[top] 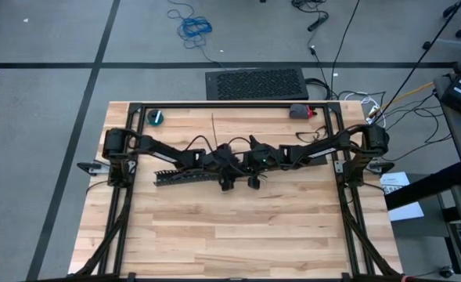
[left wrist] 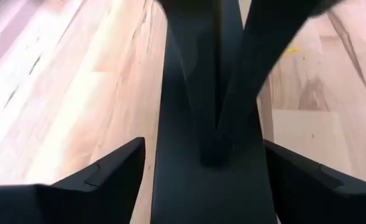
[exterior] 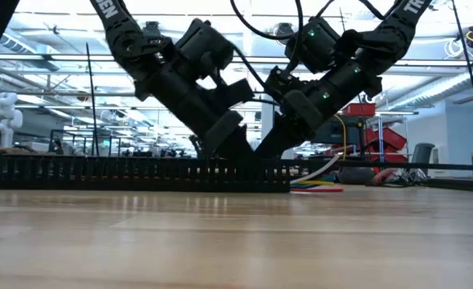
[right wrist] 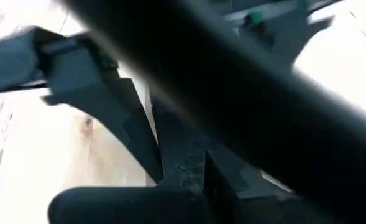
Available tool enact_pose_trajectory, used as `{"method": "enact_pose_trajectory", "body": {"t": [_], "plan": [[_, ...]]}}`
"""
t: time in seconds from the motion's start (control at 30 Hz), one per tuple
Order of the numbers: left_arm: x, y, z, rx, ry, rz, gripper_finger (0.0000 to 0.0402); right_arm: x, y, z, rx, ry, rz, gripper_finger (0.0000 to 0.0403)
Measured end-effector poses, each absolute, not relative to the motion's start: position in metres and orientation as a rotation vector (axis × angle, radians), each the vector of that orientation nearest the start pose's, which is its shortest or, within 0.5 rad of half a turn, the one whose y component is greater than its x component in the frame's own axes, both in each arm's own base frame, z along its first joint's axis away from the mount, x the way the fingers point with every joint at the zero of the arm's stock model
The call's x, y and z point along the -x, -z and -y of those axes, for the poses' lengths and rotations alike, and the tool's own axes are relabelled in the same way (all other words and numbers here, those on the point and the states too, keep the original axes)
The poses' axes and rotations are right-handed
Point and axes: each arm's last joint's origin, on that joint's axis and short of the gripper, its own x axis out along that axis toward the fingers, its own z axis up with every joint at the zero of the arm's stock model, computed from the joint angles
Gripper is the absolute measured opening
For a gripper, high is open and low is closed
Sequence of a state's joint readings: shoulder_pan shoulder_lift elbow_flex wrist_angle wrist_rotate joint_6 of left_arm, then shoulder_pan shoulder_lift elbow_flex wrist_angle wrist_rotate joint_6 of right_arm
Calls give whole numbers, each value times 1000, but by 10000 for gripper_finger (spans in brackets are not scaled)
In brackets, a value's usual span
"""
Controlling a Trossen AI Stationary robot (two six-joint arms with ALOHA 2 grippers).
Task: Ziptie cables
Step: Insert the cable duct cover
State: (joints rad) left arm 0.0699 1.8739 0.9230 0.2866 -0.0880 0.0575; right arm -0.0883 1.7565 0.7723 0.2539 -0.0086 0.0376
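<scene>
Both arms are reaching inward over the wooden table [top: 246, 227] and meeting near its middle. The left gripper [top: 228, 182] is pointing down at the right end of the black slotted duct [exterior: 140, 172], and the right gripper [top: 253, 180] is coming down just beside it from the right. In the low view the two wrists are leaning toward each other, their tips nearly touching above the duct's end.

The cables [exterior: 320, 183] are lying on the table at the right end of the duct, with white, yellow and red strands showing just right of and below the point where the grippers are meeting. Whether either gripper is touching them cannot be told.

In the left wrist view, that arm's own fingers [left wrist: 102, 177] are standing well apart at either side, with dark parts crossing between them. The right gripper's jaws are hidden behind blurred dark shapes in its own wrist view, but they are shut.

A thin straight strip, possibly a ziptie [top: 214, 129], is lying on the far side of the table. A teal round object [top: 156, 117] is sitting at the far left corner.
</scene>
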Motion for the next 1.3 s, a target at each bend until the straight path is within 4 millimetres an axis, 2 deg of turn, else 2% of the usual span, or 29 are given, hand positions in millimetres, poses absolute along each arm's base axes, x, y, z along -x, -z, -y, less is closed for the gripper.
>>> {"method": "enact_pose_trajectory", "body": {"t": [0.17, 0.47, 0.67, 0.9, 1.07, 1.3], "plan": [[-371, -140, -25, -72, -125, -738, 304, -325, -127, 30, -77, 91, -729, 0], [-350, -157, -21, -64, -163, -932, 305, -325, -127, 30, -76, 92, -729, 0], [-335, -140, -11, -85, -176, -1002, 305, -325, -127, 29, -80, 80, -729, 0], [-326, -124, -11, -105, -219, -914, 281, -325, -127, 29, -80, 75, -729, 0], [-323, -119, -11, -102, -210, -843, 255, -324, -127, 29, -108, 71, -726, 0], [-324, -119, -13, -89, -215, -819, 252, -334, -120, 29, -120, 52, -713, 0]]}}
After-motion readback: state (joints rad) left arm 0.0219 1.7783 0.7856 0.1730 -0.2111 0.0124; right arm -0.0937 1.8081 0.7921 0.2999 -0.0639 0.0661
